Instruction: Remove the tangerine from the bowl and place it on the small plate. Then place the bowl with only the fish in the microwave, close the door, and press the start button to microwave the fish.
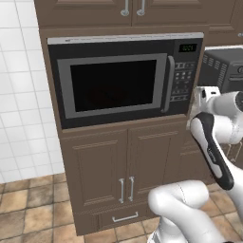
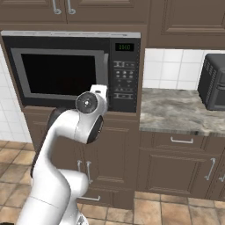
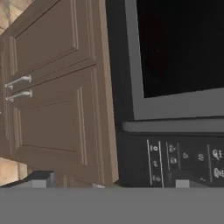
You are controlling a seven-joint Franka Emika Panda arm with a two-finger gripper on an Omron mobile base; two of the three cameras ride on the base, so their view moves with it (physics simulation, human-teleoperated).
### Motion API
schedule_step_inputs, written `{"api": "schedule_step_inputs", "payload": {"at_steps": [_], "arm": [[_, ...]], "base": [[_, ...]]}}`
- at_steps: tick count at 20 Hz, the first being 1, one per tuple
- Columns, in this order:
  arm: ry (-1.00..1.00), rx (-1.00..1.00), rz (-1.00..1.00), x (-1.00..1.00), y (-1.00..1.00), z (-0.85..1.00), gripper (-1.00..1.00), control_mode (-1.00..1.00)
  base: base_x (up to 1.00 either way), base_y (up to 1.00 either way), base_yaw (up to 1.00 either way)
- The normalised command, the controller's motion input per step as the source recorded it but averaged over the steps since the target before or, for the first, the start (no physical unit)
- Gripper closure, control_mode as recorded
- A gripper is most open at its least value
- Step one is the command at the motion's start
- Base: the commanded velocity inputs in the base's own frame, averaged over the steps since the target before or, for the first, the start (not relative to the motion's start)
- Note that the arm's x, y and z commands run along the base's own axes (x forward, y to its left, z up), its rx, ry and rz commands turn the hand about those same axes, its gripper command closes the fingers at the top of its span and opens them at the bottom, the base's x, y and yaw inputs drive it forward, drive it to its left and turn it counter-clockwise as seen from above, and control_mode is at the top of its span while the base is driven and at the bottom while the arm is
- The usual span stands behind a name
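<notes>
Nearest, white arm [image 2: 66,145] raised in front of the brown lower cabinet doors [image 1: 111,166]; gripper hidden past the wrist, spread of its fingers and any load impossible to tell. Just beyond, microwave [image 1: 124,78] built into the cabinet column, door [image 1: 114,84] shut flush, long side level, bar handle [image 1: 169,83] upright beside the keypad [image 2: 124,81]. Green display [image 2: 124,47] lit, digits too small to read; keypad markings blurred in the hand view. To the right, bare stone counter [image 2: 176,110], then dark toaster oven [image 2: 213,81] by the tiled wall.
</notes>
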Motion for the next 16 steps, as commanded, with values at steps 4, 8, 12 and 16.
{"api": "schedule_step_inputs", "payload": {"at_steps": [4,8,12,16], "arm": [[-0.11,0.21,0.0,0.0,-0.7,0.0,-1.0,-1.0],[-0.1,0.08,0.0,0.21,-0.23,0.0,-1.0,-1.0],[-0.01,0.04,0.0,0.4,0.0,-0.06,-1.0,-1.0],[0.0,0.03,0.0,0.49,0.0,-0.13,-1.0,-1.0]], "base": [[0.0,0.0,0.0],[0.0,0.0,0.0],[0.0,0.0,0.0],[0.0,0.0,0.0]]}}
